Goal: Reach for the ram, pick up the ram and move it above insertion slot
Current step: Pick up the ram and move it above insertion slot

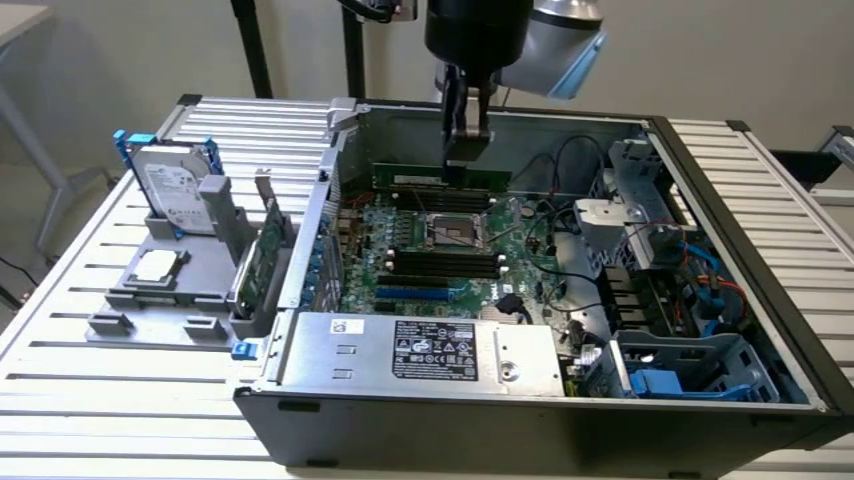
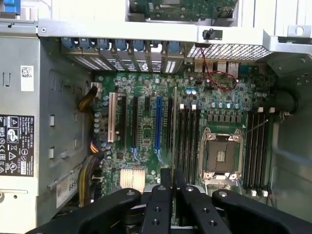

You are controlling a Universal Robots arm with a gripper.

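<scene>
The arm's upper part is cut off at the top of the exterior view, and the power supply hides the near edge of the board inside the open computer case.

The memory stick is held edge-on in the gripper; in the wrist view it shows as a thin green line running away from the fingers, so its chips are hard to make out. The jaws are clamped on its upper edge. It hangs level above the rear of the board, seemingly over the dark memory slots beside the processor socket, though how far above them cannot be judged.

Around it: loose black cables toward the exterior view's right, a blue card slot and a grey drive cage. Outside the case, toward the exterior view's left, a hard drive stands upright in a grey holder, with a green card beside it.

The arm comes straight down, gripper pointing at the board.
</scene>
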